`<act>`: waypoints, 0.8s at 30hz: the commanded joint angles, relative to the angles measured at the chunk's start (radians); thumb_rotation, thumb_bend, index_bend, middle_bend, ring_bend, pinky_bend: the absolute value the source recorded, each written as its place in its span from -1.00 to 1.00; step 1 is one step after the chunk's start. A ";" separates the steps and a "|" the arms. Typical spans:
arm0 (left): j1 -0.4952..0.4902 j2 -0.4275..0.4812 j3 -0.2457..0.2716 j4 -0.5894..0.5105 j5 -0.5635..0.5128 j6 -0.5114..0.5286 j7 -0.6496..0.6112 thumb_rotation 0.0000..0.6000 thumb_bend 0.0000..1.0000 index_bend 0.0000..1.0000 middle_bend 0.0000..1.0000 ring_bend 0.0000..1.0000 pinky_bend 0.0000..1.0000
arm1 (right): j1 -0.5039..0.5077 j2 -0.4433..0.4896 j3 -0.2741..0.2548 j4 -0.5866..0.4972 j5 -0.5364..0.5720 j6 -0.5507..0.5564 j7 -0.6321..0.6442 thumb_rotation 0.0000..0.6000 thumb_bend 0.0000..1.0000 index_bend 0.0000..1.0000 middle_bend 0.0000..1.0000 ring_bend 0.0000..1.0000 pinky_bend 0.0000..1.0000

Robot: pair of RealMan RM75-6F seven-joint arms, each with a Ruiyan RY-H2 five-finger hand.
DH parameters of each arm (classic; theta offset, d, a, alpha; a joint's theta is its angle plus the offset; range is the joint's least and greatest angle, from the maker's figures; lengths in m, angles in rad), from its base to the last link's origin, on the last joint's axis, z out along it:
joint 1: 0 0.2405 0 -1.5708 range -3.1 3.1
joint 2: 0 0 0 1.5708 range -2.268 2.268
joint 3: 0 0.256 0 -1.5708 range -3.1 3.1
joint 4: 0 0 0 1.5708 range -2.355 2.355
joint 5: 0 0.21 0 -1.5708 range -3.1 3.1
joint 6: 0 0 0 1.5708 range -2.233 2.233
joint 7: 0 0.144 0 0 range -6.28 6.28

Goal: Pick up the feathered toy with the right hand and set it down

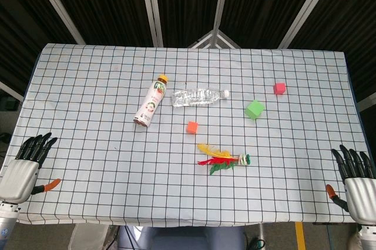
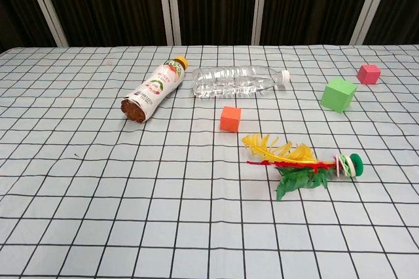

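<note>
Fingers (image 1: 346,159) spread and holding nothing on the right hand (image 1: 357,181), well clear of the yellow, red and green feathered toy (image 1: 223,159); left hand (image 1: 26,165) likewise splayed, empty.

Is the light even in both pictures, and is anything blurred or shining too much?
Head view: even light, only faint shadows, sharp throughout. Chest view: the clear plastic water bottle shows small bright highlights; the yellow, red and green feathered toy is sharp, casting a soft shadow on the white grid-patterned tablecloth.

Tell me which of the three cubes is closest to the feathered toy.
The orange cube, just up-left of the feathered toy. The larger green cube and the pink-red cube lie farther back on the right.
</note>
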 commanded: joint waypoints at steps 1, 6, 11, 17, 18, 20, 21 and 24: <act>0.000 0.000 0.000 0.000 0.000 0.000 0.000 1.00 -1.00 -1.00 -1.00 -1.00 -1.00 | 0.000 0.000 -0.001 -0.001 0.000 -0.001 0.001 1.00 -0.30 -1.00 -1.00 -1.00 -1.00; 0.000 0.001 0.000 -0.002 -0.001 0.000 -0.002 1.00 -1.00 -1.00 -1.00 -1.00 -1.00 | 0.005 -0.001 -0.001 -0.019 0.002 -0.011 0.021 1.00 -0.30 -1.00 -1.00 -1.00 -1.00; -0.001 0.000 0.000 -0.003 -0.001 -0.003 -0.003 1.00 -1.00 -1.00 -1.00 -1.00 -1.00 | 0.038 0.000 0.024 -0.062 0.016 -0.045 0.054 1.00 -0.30 -1.00 -1.00 -1.00 -1.00; -0.004 0.002 -0.001 -0.006 -0.006 -0.011 -0.004 1.00 -1.00 -1.00 -1.00 -1.00 -1.00 | 0.122 -0.017 0.064 -0.125 0.010 -0.129 0.083 1.00 -0.30 -0.61 -0.97 -1.00 -1.00; -0.004 0.002 -0.001 -0.006 -0.005 -0.010 -0.006 1.00 -1.00 -1.00 -1.00 -1.00 -1.00 | 0.138 -0.024 0.070 -0.136 0.013 -0.148 0.081 1.00 -0.30 -0.52 -0.92 -1.00 -1.00; -0.003 0.003 0.000 -0.006 -0.004 -0.008 -0.009 1.00 -1.00 -1.00 -1.00 -1.00 -1.00 | 0.179 -0.051 0.085 -0.166 0.025 -0.199 0.068 1.00 -0.30 -0.41 -0.84 -1.00 -1.00; -0.003 0.004 0.000 -0.006 -0.004 -0.008 -0.010 1.00 -1.00 -1.00 -1.00 -1.00 -1.00 | 0.194 -0.065 0.091 -0.175 0.032 -0.219 0.058 1.00 -0.30 -0.37 -0.80 -1.00 -1.00; -0.003 0.004 0.000 -0.006 -0.004 -0.008 -0.012 1.00 -1.00 -1.00 -1.00 -1.00 -1.00 | 0.238 -0.115 0.105 -0.193 0.057 -0.275 0.018 1.00 -0.30 -0.25 -0.71 -1.00 -1.00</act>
